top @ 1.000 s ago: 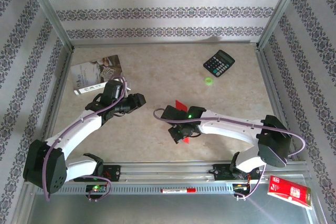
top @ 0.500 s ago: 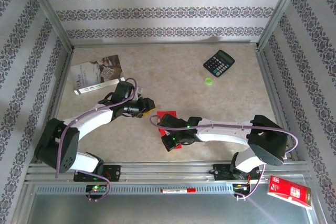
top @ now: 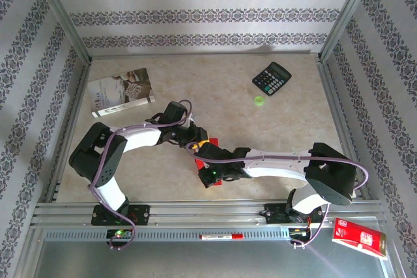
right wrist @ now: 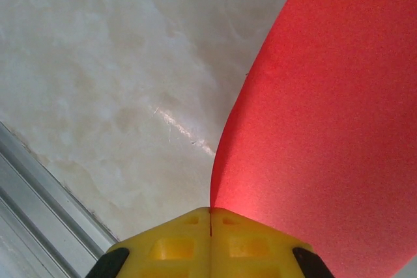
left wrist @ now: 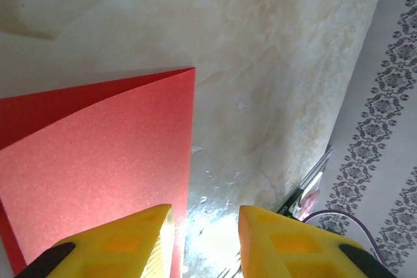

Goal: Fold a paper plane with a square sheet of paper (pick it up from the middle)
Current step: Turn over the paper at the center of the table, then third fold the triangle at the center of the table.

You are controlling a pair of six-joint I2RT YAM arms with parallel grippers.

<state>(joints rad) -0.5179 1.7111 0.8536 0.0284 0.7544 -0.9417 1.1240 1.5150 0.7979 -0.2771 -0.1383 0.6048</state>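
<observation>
Paper (right wrist: 326,128) clamped in the right tool (right wrist: 210,222) had been reached by the left tool (left wrist: 203,226), narrowed but not yet closed at its edge; folding was judged imminent.

Closed right tool (right wrist: 210,214) on red paper (right wrist: 326,109)

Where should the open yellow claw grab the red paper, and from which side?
Likely the straight folded edge of the square sheet of paper, approached edge-on from its fold side by the left gripper: the right gripper pinches another part, so the sheet curves up.
</observation>
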